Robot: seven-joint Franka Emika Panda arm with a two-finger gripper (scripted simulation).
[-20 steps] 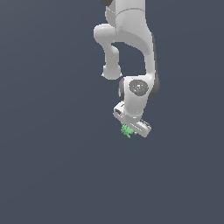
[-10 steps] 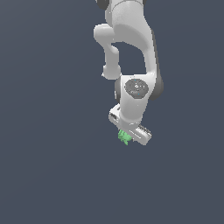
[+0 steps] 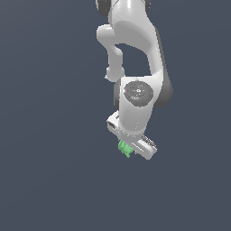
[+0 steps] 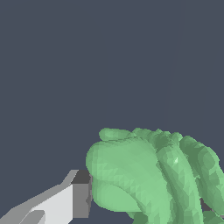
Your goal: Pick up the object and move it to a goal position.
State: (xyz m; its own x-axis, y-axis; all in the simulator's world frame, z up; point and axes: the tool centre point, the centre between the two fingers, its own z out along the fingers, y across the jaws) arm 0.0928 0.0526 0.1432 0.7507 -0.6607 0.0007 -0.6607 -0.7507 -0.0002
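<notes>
The object (image 3: 124,148) is a tiny bright green thing with a jagged outline, sticking out below the white gripper (image 3: 127,146) at the end of the arm in the exterior view. In the wrist view the object (image 4: 153,175) fills much of the picture as a lumpy green mass, and one white finger with a dark pad (image 4: 81,199) presses against its side. The other finger is hidden behind the green shape. The gripper is shut on the object.
The white arm (image 3: 135,54) reaches down from the top of the exterior view. All around it is a plain dark grey-blue ground (image 3: 45,171) with no other things showing.
The arm's lower end has shifted slightly downward and toward the exterior view's left, carrying the green object with it. The grip has not changed.
</notes>
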